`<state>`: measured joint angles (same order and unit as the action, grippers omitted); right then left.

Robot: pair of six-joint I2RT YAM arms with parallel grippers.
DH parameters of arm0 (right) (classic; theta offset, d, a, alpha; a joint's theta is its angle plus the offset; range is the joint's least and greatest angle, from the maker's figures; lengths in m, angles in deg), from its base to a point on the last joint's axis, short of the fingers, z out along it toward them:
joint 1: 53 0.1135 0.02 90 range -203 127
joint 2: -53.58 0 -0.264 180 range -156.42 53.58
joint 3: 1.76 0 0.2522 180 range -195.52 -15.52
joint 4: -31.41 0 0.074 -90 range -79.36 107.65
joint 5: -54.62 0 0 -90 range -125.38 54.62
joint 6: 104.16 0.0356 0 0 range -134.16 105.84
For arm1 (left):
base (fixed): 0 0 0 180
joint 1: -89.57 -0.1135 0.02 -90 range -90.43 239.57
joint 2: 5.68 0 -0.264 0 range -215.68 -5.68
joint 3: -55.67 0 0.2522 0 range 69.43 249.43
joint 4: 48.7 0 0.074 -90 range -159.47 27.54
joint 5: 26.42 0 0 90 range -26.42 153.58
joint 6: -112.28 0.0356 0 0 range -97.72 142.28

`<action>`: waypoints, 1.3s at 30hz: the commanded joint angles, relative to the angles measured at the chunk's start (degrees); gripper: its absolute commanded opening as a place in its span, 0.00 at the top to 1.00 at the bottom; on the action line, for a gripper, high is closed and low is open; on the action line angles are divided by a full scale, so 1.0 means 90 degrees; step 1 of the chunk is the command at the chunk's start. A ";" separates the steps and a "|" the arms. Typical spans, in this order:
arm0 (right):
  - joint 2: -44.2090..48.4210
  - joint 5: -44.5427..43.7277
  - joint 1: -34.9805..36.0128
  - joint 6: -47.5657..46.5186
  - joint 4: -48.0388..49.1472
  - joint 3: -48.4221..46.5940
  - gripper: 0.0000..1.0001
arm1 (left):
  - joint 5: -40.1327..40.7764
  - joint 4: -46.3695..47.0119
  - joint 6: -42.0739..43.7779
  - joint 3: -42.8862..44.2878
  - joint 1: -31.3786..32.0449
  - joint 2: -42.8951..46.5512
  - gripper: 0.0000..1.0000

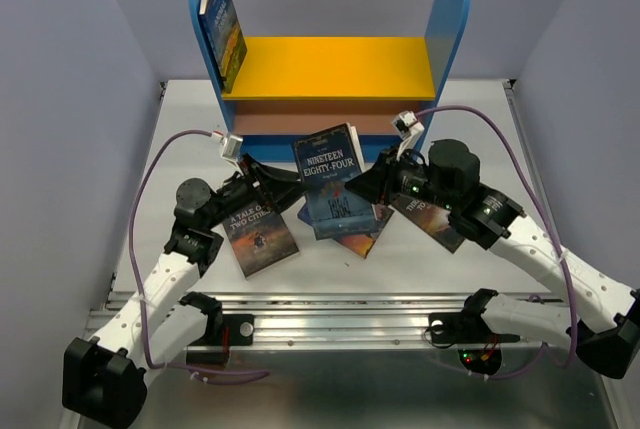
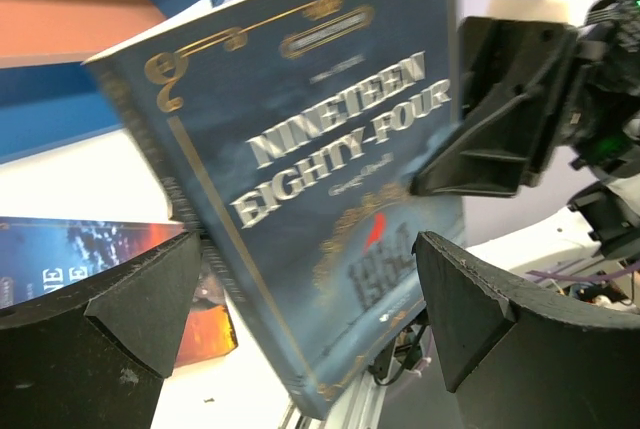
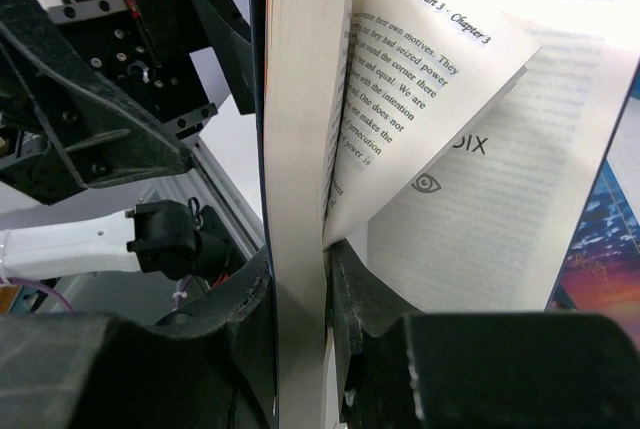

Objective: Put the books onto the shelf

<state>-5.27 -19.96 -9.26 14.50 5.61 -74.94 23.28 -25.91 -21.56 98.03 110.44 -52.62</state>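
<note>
The white counter [image 1: 180,149] carried the blue-sided shelf [image 1: 447,19] at its 12 o'clock edge. One paperback [image 1: 222,29] stood on the yellow upper board at the 9 o'clock end, leaning against the side panel.

At the counter's middle, the Nineteen Eighty-Four book [image 1: 330,184] was raised and tilted, its dark blue cover facing the left wrist camera. A Tale of Two Cities [image 1: 258,231] lay flat at its 7 o'clock. An orange-covered book [image 1: 360,239] lay at its 5 o'clock, partly beneath it, and another dark book [image 1: 430,219] lay at 4 o'clock under the right arm.

The right hand [image 3: 300,319], at 3 o'clock, pinched the Nineteen Eighty-Four page block [image 3: 300,149], while several loose leaves fanned away. The left hand [image 2: 310,289], at 9 o'clock, was spread wide, with a finger on either side of the cover; whether it touched the cover could not be told.
</note>
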 commanded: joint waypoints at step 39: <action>-0.0151 -0.3507 0.0022 0.0037 -0.0753 -0.0967 0.00 | 0.1565 0.0480 0.1421 0.1235 0.0074 0.0401 1.00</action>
<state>-8.68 -37.53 -9.06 15.38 1.81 -81.19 25.91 -21.78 -19.70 101.77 110.92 -53.27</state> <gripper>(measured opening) 0.986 0.289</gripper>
